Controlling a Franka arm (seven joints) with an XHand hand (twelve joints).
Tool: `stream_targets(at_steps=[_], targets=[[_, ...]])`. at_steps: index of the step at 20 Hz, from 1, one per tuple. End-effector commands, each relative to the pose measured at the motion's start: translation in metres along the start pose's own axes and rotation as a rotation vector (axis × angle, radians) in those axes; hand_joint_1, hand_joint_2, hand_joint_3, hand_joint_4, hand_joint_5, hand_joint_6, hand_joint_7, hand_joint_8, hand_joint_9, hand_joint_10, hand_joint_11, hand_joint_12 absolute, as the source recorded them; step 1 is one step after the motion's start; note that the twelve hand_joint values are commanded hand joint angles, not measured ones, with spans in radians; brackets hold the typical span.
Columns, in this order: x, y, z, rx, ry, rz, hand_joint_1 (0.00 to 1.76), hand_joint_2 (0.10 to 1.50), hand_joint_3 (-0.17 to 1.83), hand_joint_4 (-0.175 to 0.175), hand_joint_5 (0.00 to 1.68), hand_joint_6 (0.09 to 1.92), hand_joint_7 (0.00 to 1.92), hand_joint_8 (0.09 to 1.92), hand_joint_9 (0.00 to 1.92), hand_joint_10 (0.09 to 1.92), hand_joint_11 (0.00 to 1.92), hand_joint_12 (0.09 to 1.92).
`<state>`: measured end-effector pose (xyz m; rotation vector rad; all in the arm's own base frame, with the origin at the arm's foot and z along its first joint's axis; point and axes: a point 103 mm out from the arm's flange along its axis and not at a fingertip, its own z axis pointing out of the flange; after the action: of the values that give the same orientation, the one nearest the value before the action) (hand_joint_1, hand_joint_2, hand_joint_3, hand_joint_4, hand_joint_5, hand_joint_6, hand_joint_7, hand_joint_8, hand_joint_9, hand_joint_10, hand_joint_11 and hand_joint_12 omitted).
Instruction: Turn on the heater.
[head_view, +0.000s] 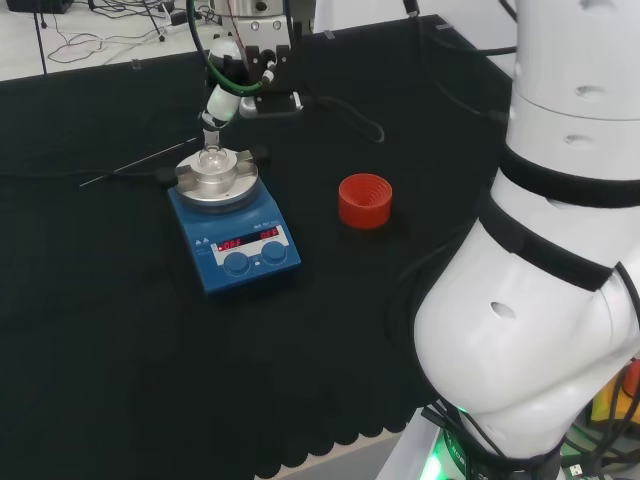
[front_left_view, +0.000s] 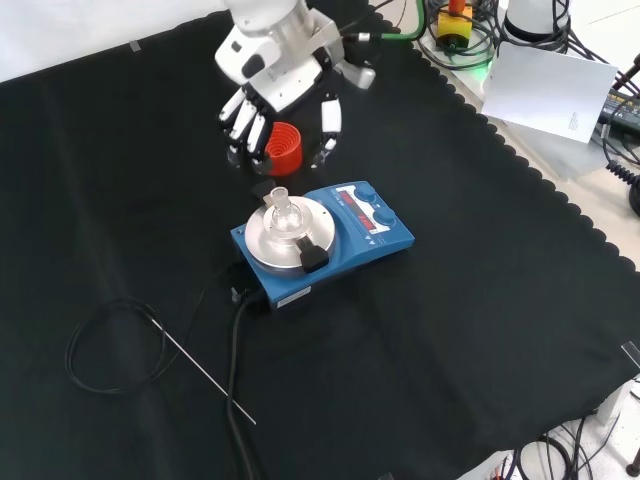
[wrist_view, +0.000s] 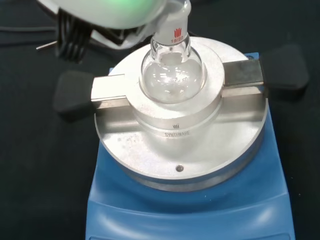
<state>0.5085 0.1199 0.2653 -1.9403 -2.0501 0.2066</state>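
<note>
While hand is held above flask, fingers relaxed, empty; heater knobs seen on its far side, front view.

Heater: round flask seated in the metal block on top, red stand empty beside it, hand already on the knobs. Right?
Not quite. The head view shows the hand above the flask, off the knobs. The flask sits in the metal block on the heater; the stand is empty.

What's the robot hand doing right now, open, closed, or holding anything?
Robot hand: open, fingers straight and spread, holding nothing, hovering above the flask on the heater in the head view.
</note>
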Motion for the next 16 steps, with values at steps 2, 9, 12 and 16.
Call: stream_targets(at_steps=[2,9,12,16], targets=[[0.003,-0.044,-0.011,-0.051,-0.003,0.016,0.93,0.57,0.64,-0.016,0.63,0.74,0.28,0.68,0.54,0.64,0.18,1.39],[0.011,-0.092,0.007,-0.032,-0.030,0.023,0.96,0.61,0.67,-0.027,0.60,0.72,0.46,0.71,0.66,0.64,0.27,1.36],[0.015,-0.108,0.022,-0.004,-0.057,0.019,1.00,0.61,0.70,-0.032,0.58,0.71,0.62,0.74,0.78,0.63,0.34,1.34],[0.019,-0.122,0.043,0.040,-0.074,0.017,1.02,0.61,0.73,-0.039,0.55,0.70,0.79,0.78,0.94,0.64,0.46,1.31]])
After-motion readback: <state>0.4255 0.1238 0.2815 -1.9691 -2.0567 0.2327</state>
